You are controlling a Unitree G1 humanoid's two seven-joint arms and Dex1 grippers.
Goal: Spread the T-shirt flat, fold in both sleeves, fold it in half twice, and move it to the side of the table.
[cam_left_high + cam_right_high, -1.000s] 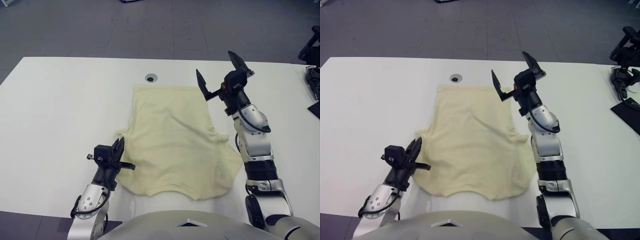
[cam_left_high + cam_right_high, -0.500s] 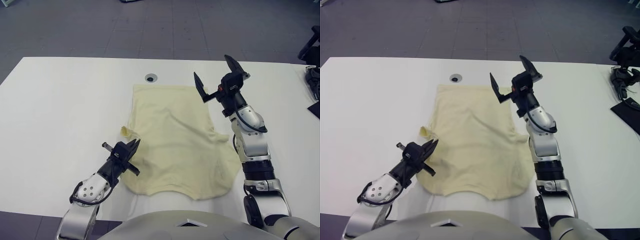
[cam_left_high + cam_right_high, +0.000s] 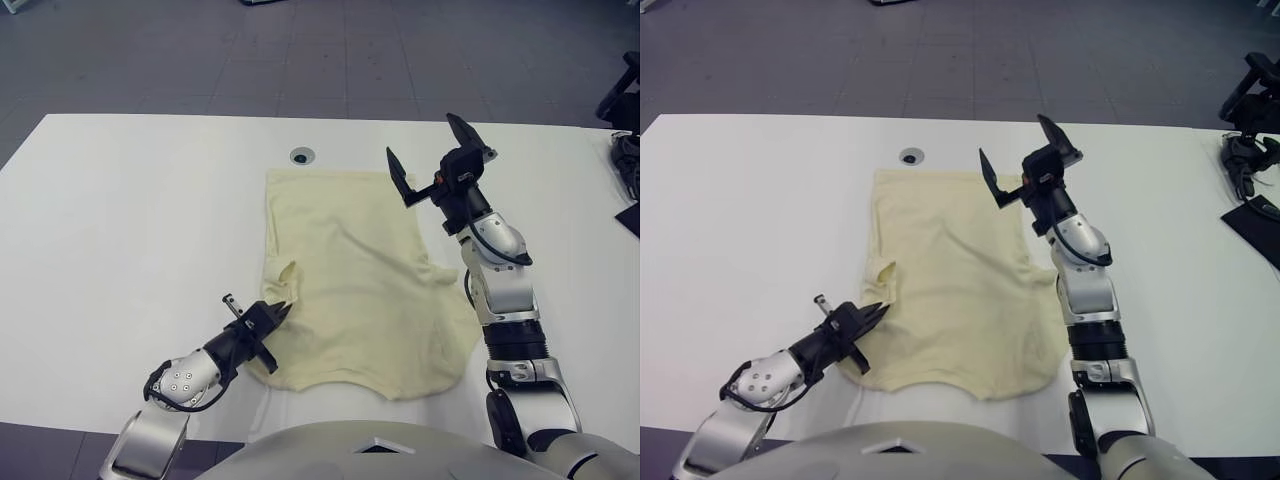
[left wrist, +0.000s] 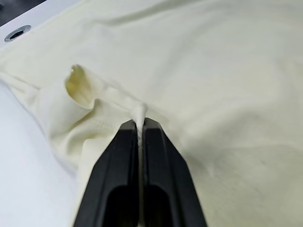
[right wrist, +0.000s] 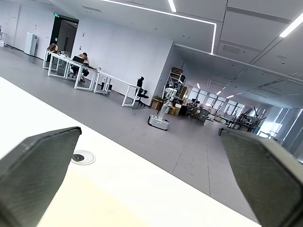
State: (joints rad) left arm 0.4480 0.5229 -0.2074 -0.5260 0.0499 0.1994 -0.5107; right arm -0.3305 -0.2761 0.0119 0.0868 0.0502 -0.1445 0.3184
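t-shirt [image 3: 360,280]: pale yellow, it lay wrinkled on the white table [image 3: 120,220], about midway between the left and right edges. its far hem stopped just short of a round cable hole [image 3: 302,155], and its near hem sat close to the table's near edge.
left sleeve [image 3: 288,272]: lay turned in over the body at the shirt's left edge, its opening gaping upward.
left gripper [image 4: 138,124]: sat low at the shirt's near-left edge, fingers pressed together on a small pinch of cloth just beside that sleeve.
right gripper [image 3: 420,137]: hung above the shirt's far-right corner, fingers spread wide with nothing between them, apart from the cloth.
right side: the cloth bulged out toward the table's right edge, beside the right arm.
room: a wide stretch of white tabletop ran from the shirt to the left edge. a narrower stretch ran to the right edge, where dark gear [image 3: 628,160] lay.
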